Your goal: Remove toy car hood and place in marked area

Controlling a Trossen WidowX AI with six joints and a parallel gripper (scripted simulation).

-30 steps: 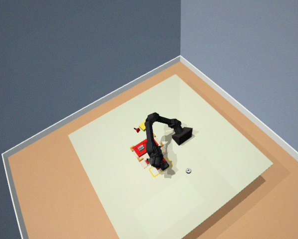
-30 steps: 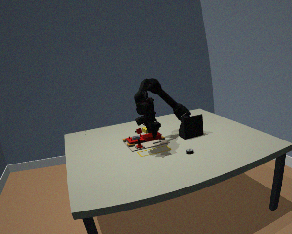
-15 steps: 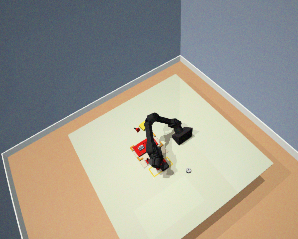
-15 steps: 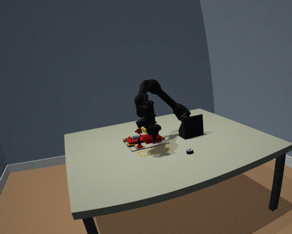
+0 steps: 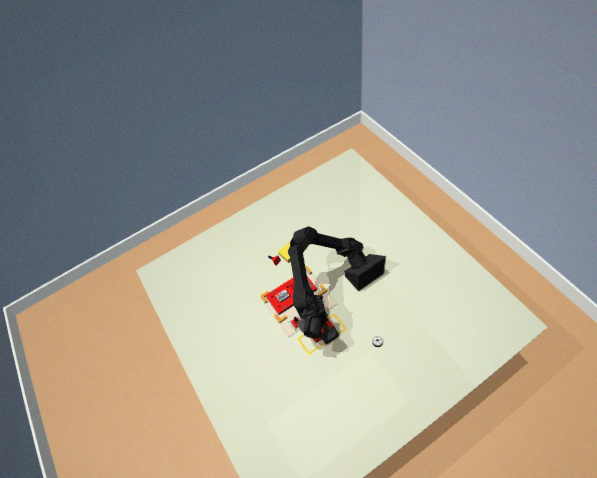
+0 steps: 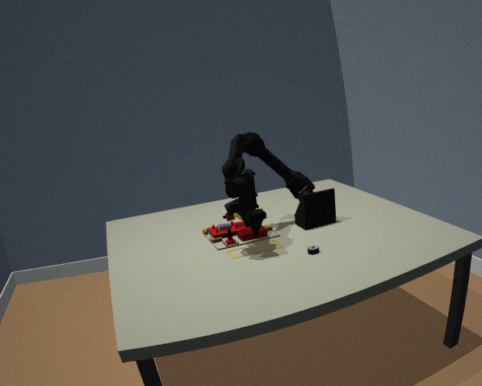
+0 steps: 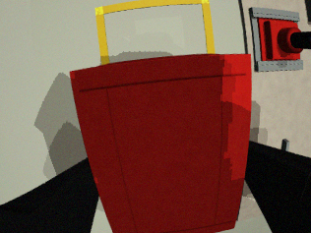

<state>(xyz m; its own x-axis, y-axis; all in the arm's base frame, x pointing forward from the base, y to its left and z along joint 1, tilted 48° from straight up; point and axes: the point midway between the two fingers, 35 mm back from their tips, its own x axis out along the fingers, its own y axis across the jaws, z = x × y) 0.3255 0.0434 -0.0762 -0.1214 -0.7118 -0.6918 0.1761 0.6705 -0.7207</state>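
Note:
My gripper (image 5: 329,335) (image 6: 255,232) (image 7: 168,156) is shut on the red hood (image 6: 247,235) (image 7: 157,127), with a black finger on each side of it. The hood hangs in the air, with shadow below it. The marked area, a yellow outline (image 5: 303,346) (image 6: 230,254) (image 7: 103,38), lies under and around the hood in the top view; its far end shows beyond the hood in the wrist view. The arm and hood hide part of it. The red toy car body (image 5: 287,304) (image 6: 218,233) with a grey block on top sits on the pale board, partly hidden by the arm.
A small red part (image 5: 294,322) (image 6: 229,241) (image 7: 271,40) stands in a grey holder on the board (image 5: 289,328) (image 7: 276,107). Orange corner brackets (image 5: 280,318) surround the car. A yellow block (image 5: 285,252) and another red part (image 5: 275,259) lie behind. A ring-shaped wheel (image 5: 377,339) (image 6: 312,249) lies right.

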